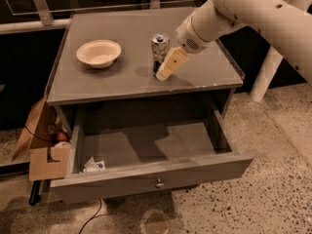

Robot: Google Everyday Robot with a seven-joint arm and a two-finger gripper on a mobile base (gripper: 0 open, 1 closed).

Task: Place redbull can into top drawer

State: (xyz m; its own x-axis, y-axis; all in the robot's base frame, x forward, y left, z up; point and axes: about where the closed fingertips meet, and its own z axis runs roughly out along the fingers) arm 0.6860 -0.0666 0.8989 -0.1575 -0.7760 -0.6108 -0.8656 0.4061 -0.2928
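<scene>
One redbull can [158, 50], one bowl [98, 53], one open top drawer [146, 176]
Slim silver-blue can upright on the desk [122, 82], 3 o'clock of the bowl; pincer [164, 71] at its 4 o'clock, grip cannot be told

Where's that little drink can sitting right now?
In the camera view, the redbull can stands upright on the cabinet top, right of the white bowl and above the open top drawer, with the gripper at its right side.
</scene>
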